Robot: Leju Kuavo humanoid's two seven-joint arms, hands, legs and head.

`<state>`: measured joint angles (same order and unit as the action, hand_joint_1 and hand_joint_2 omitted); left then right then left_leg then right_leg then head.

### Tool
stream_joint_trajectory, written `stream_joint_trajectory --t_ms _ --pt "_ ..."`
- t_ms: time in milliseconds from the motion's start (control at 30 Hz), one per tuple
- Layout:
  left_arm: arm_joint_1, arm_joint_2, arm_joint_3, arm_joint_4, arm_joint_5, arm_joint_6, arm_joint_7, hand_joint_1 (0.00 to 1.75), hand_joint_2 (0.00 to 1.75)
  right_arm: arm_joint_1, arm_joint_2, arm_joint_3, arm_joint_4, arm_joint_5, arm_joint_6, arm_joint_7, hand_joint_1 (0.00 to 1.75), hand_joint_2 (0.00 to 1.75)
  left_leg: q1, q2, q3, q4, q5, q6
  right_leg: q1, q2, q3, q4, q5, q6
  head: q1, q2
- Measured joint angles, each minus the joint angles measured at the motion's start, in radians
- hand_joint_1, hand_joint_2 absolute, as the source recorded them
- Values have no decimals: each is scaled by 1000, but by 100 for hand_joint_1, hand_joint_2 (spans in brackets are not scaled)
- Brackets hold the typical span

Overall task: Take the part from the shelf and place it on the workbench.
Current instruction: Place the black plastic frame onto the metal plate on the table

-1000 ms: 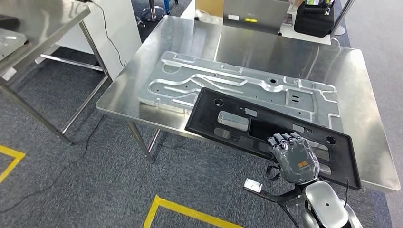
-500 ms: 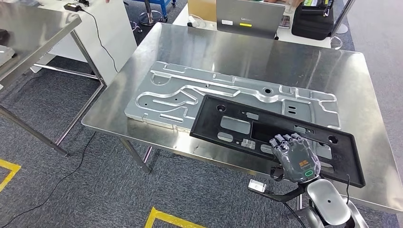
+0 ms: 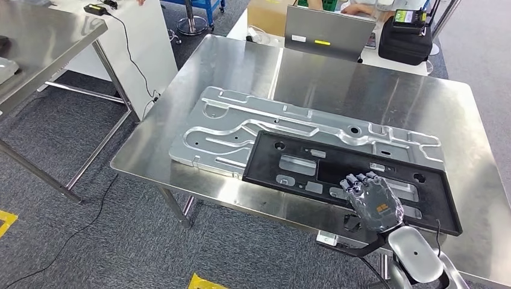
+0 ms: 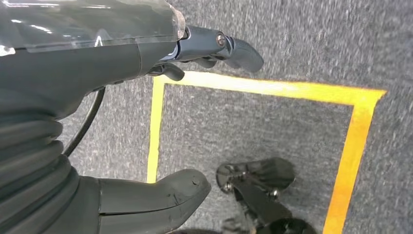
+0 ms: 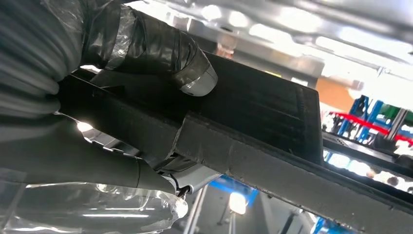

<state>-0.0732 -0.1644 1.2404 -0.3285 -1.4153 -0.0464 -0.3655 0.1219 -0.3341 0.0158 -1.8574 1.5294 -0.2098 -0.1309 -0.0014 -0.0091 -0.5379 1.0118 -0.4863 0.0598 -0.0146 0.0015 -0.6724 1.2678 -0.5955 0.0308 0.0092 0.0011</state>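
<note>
**Black panel above bench, right robot hand gripping its near edge**

The part (image 3: 337, 174) was a flat black rectangular panel, matte, long and narrow, with a raised rim. It had several cutouts: one large rectangular window near the middle, smaller rectangular slots along its length, and round holes near the far-left and right corners. Bright metal showed through the openings.

It was held over the bench (image 3: 241, 66), its far long edge overlapping a silver stamped metal plate (image 3: 241, 126) with ribs and curved channels pressed into it. The near long edge ran along the bench's front edge, right end angled toward the robot. Whether it was held fully flat I couldn't tell.

The right robot hand (image 3: 373, 201) was clamped on the near edge of the part, fingers on top. In the right wrist view the thumb (image 5: 160, 53) pressed one face of the dark panel (image 5: 253, 112) and the fingers wrapped the other side, rim caught between them.

The left robot hand (image 4: 146, 73) hung over grey carpet (image 4: 272, 126) marked with yellow tape lines (image 4: 350, 146), fingers spread from the thumb, holding nothing.

At the bench's far side stood a grey laptop (image 3: 328, 33) and a black bag (image 3: 407, 42). Another steel table (image 3: 42, 42) stood to the left.
</note>
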Motion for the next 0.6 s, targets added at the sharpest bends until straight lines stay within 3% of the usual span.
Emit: stream_joint_trajectory --t_ms 67,100,133,200,300,367,433,467,500,533,600 --pt "2 0 0 0 -1 -2 0 0 175 -1 -8 1 12 -5 5 -4 175 175 0 -1 19 -1 -15 -4 2 -1 32 -116 93 -7 0 0" --pt "1 -1 0 1 -2 -3 -1 0 175 -1 -12 1 18 -8 7 -5 175 175 -1 -1 28 -1 -22 -8 5 -2 50 -171 115 -12 0 0" --pt "0 -1 0 1 -2 -3 -1 0 175 -3 -16 2 24 -10 8 -5 175 175 -1 -1 33 -2 -28 -13 10 -2 62 -209 123 -19 0 0" --pt "-1 -2 0 2 -2 -3 -2 0 175 -4 -23 2 35 -14 9 -6 175 175 -2 -1 41 2 -32 -26 17 -1 68 -229 113 -32 0 0" --pt "0 0 0 2 -2 -3 -2 0 175 -4 -28 2 47 -16 8 -6 175 175 -3 1 43 39 -43 -44 9 1 97 -245 127 -50 0 0" --pt "-3 1 0 2 -2 -2 -2 0 175 -5 -28 2 53 -18 8 -6 175 175 1 3 -10 132 -78 -52 4 -1 112 -250 122 -57 0 0" --pt "-3 1 0 2 -2 -2 -2 0 175 -4 -28 2 61 -19 8 -7 175 175 5 3 -95 250 -124 -59 3 -1 120 -250 111 -59 -1 0" --pt "0 1 0 2 -2 -2 -1 0 175 -3 -28 2 66 -20 8 -7 175 175 8 3 -126 279 -133 -62 3 -1 127 -250 105 -58 -1 0" --pt "3 1 0 2 -2 -2 -1 0 175 -2 -28 2 70 -21 8 -7 175 175 9 3 -141 275 -123 -64 2 0 135 -250 97 -56 -1 0" --pt "5 2 0 2 -2 -2 -1 0 175 -1 -28 2 74 -21 8 -7 175 175 10 3 -140 238 -92 -65 1 1 147 -250 89 -54 -1 0" --pt "6 4 0 2 -2 -2 -1 0 175 0 -28 2 79 -24 8 -7 175 175 11 4 -110 114 5 -60 0 1 170 -250 70 -46 -1 0"
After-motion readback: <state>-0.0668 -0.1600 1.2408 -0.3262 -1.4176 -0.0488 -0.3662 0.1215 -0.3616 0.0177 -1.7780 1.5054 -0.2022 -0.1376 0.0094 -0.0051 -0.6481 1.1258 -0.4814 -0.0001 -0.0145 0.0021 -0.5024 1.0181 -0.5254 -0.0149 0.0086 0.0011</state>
